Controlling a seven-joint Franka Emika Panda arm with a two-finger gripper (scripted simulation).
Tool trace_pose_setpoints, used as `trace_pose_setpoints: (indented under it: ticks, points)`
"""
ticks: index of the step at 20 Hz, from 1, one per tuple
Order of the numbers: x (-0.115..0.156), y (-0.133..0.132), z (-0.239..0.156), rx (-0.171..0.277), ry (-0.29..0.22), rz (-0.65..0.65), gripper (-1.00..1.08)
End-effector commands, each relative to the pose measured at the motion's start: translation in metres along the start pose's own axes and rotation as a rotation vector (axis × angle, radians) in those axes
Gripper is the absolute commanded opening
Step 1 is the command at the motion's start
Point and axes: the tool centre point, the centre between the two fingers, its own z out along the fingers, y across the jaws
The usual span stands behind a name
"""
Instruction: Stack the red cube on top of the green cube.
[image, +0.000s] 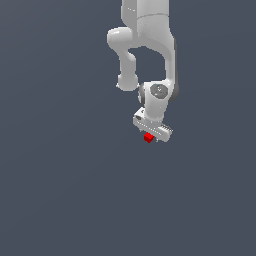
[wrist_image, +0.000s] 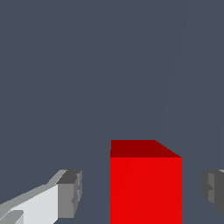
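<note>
The red cube sits on the grey floor right under the white gripper. In the wrist view the red cube stands between the two fingers, with a gap on each side. One grey fingertip is on one side and the other is at the frame's edge. The jaws are open and do not touch the cube. The green cube shows in neither view.
The white arm reaches down from the top of the exterior view. Plain dark grey floor lies all around it.
</note>
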Motion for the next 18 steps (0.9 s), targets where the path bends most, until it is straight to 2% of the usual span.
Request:
trace_pose_setpoints:
  ticks: [1, 6, 7, 18]
  points:
    - [0.0001, -0.0002, 0.0091, 0.000, 0.000, 0.000, 1.00]
    - [0.0004, -0.0006, 0.0155, 0.000, 0.000, 0.000, 1.00]
    - [0.0004, -0.0006, 0.0155, 0.000, 0.000, 0.000, -1.00]
    - [0.0004, -0.0009, 0.0148, 0.001, 0.000, 0.000, -1.00]
